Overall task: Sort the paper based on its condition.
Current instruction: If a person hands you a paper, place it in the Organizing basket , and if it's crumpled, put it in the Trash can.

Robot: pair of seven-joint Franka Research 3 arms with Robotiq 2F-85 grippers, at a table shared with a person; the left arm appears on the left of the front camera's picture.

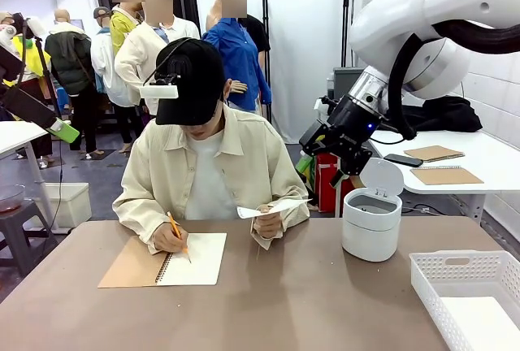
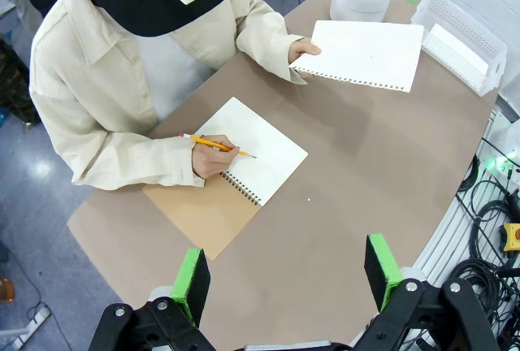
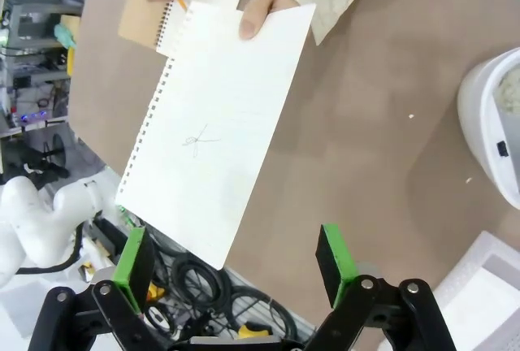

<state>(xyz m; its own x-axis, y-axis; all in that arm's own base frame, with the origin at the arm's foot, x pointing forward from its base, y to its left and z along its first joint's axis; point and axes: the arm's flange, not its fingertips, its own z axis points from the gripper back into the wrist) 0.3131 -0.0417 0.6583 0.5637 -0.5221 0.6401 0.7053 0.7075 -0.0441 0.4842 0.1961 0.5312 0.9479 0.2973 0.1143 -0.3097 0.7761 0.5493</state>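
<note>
The right gripper (image 3: 231, 257) is hanging with its green-padded fingers spread wide apart and clamping nothing, just above and beside the raised lid of the white bin (image 1: 371, 221). In its wrist view, the nearest corner of a loose white sheet (image 3: 215, 123) is showing between the two fingers. The front view shows a gap between them, so the sheet is not being gripped.

A person's hand (image 3: 260, 6) is pinching the far edge of the sheet and holding it in the air, clear of the counter (image 1: 284, 302). It is beside the bin, on the side away from the basket. The sheet has torn spiral holes along one long edge and a small pencil scribble near its middle.

Farther from the bin, past the sheet, a spiral notebook (image 2: 260, 148) is lying open on the counter with its brown cover folded out. The person's other hand (image 2: 213, 160) is resting on the blank page and holding a yellow pencil (image 2: 213, 145) to it.

On the bin's opposite side, toward the robot's edge of the counter, a white slotted basket (image 1: 455, 274) is sitting with something white and flat lying inside.

The left gripper (image 2: 287, 274) is hovering high over the counter, well apart from the bin. Its fingers are also standing wide apart with nothing between them, and the notebook is lying beneath and ahead of it.
</note>
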